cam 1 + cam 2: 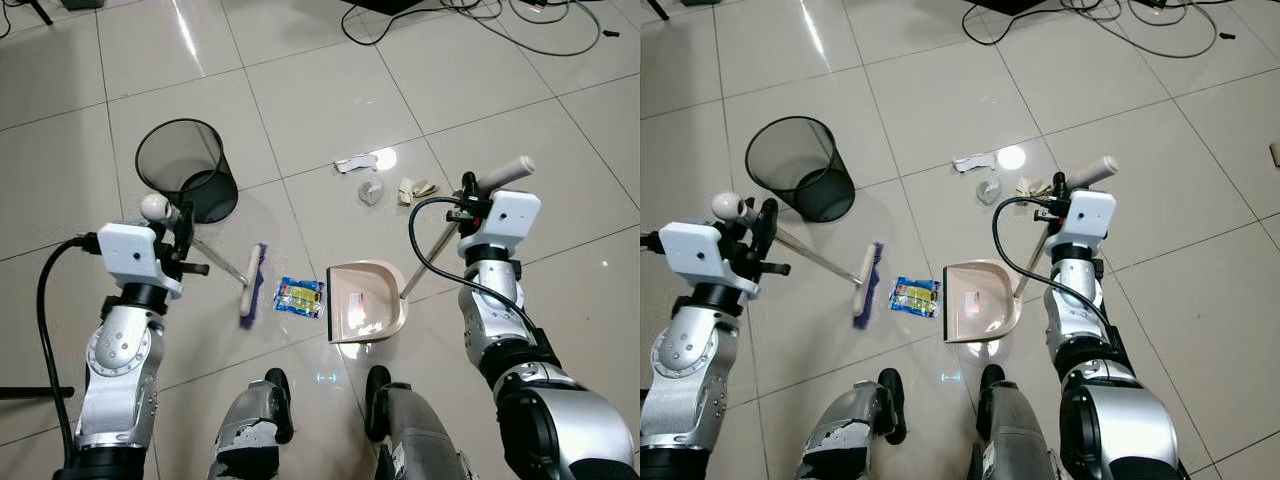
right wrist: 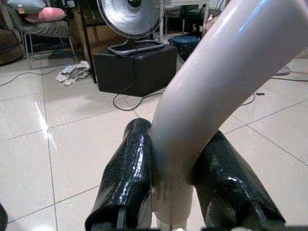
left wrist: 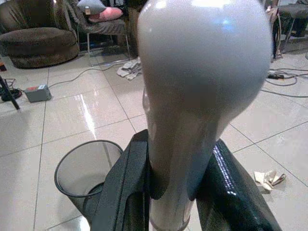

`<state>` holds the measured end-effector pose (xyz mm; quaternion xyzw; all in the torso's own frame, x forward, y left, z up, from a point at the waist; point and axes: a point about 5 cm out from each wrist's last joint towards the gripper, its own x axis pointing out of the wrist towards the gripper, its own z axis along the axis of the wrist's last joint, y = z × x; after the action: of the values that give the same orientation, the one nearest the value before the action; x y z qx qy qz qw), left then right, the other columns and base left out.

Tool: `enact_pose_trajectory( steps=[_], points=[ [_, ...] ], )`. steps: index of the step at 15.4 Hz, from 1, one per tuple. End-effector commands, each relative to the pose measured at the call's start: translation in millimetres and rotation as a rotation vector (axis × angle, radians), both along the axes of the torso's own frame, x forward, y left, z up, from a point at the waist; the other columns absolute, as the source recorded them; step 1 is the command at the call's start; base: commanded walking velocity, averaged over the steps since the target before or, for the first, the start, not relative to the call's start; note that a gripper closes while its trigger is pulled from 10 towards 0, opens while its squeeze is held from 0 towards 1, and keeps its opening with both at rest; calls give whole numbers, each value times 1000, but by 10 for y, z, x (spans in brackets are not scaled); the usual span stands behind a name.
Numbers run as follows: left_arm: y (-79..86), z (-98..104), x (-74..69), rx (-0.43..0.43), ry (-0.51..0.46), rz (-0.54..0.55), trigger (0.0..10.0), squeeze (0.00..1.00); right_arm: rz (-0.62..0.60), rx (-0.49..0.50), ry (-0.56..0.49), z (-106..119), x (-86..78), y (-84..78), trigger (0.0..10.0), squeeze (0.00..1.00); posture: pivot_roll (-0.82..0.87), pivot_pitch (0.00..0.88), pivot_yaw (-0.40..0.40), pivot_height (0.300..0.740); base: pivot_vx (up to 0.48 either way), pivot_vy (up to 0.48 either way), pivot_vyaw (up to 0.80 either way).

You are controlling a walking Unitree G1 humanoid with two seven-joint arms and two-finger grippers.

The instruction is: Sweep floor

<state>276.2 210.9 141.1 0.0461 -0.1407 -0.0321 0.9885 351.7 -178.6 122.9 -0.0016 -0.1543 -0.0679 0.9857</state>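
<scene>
Floor: glossy pale tile (image 1: 300, 110), cables trailing along its far edge; the wrist views add a sofa, a chair and a standing fan (image 2: 134, 17) on a black box beyond. Left gripper (image 3: 175, 192): fingers clamped on the white handle of the broom (image 1: 215, 262), just under its rounded knob; the handle slants down to the blue-bristled head (image 1: 252, 285), which rests on the tile. Right gripper (image 2: 175, 185): fingers closed around the pale, curved handle of the dustpan (image 1: 366, 302), whose beige pan sits flat on the floor in front of your feet, mouth facing left. Litter, unswept: a colourful wrapper (image 1: 301, 296) between broom head and pan, touching neither; farther out, a white scrap (image 1: 355, 163), a crumpled clear piece (image 1: 371, 191) and a beige crumple (image 1: 417, 187), all well apart from the pan. Bin: black mesh wastebasket (image 1: 186, 170), upright, beyond the broom. Progress, as you may judge it: tools in hand, pan apparently bare, nothing collected; all four pieces remain to be swept in and tipped into the wastebasket.
</scene>
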Motion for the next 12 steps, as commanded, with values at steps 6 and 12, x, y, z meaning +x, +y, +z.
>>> enact_pose_trajectory(
  steps=[6,12],
  points=[
    [252,-10,-10,224,49,20,10000,0,-4,-54,108,-224,-78,15,10000,0,190,390,39,740,0,0,0],
    [215,-176,-141,238,90,-9,10000,0,-14,-62,114,-217,-70,-11,10000,0,189,381,28,740,0,0,0]
  ],
)
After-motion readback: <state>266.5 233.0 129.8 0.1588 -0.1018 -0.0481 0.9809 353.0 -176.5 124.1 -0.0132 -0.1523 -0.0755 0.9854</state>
